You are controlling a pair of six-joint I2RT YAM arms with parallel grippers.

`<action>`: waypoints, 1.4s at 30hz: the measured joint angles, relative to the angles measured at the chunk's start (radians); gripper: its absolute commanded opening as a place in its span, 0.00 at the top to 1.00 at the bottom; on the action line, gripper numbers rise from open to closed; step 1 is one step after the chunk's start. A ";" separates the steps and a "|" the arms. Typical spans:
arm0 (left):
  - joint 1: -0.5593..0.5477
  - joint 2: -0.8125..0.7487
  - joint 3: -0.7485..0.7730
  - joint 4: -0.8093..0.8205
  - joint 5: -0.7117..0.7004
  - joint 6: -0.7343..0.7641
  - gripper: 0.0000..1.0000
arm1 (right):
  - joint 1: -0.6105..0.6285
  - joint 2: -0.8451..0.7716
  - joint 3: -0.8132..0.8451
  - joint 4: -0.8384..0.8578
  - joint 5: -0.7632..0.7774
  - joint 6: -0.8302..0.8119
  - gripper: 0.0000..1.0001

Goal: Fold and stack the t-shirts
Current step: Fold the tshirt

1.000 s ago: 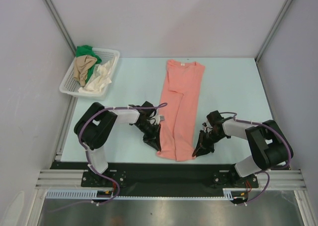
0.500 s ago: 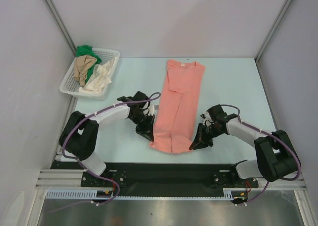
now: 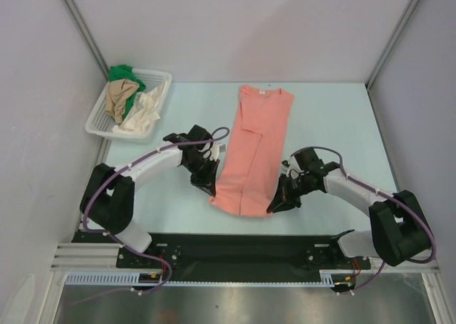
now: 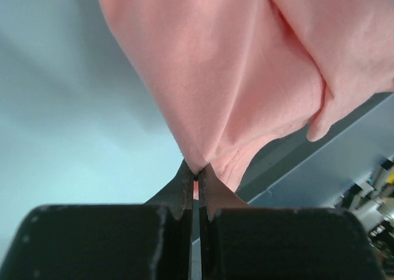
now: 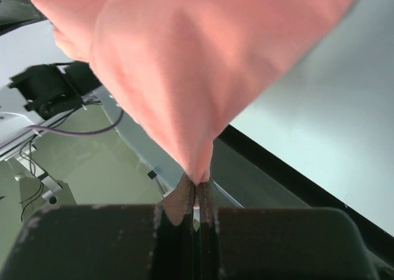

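In both wrist views the salmon-pink t-shirt [image 4: 246,77] runs off the top edge, so its upper part is cut away, and in the right wrist view the cloth is soft with blur. Its pinched corners vanish inside the left end effector [image 4: 197,178] and the right end effector [image 5: 198,188]. From above, their fingertips are small but visible. In the basket [image 3: 162,75], the green t-shirt [image 3: 122,72] lies largely hidden behind the tan t-shirt [image 3: 120,96].

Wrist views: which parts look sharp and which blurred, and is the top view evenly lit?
Left wrist view: the pink t-shirt is sharp near the left hand, with a soft shadow on the table; right wrist view: the same shirt is blurred close to the lens; top view: even light, no glare on the table.
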 measured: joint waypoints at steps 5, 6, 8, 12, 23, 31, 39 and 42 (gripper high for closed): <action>0.018 0.021 0.146 -0.014 -0.054 0.039 1.00 | -0.043 0.000 0.107 -0.009 0.005 -0.024 1.00; 0.023 0.035 0.188 -0.019 -0.066 0.051 1.00 | -0.060 0.002 0.132 -0.008 0.005 -0.031 1.00; 0.031 0.070 0.269 -0.012 -0.087 0.072 1.00 | -0.096 0.008 0.173 0.001 0.006 -0.040 1.00; 0.051 0.155 0.396 -0.003 -0.111 0.105 1.00 | -0.164 0.049 0.214 0.041 0.012 -0.047 1.00; 0.091 0.388 0.645 -0.009 -0.121 0.156 0.99 | -0.282 0.229 0.326 0.163 0.040 -0.063 1.00; 0.100 0.534 0.819 -0.026 -0.106 0.200 0.99 | -0.311 0.297 0.385 0.181 0.055 -0.090 1.00; 0.116 0.656 0.989 -0.043 -0.092 0.233 1.00 | -0.325 0.412 0.489 0.185 0.071 -0.124 1.00; 0.123 0.730 1.077 -0.043 -0.098 0.246 0.71 | -0.333 0.510 0.587 0.185 0.084 -0.150 0.86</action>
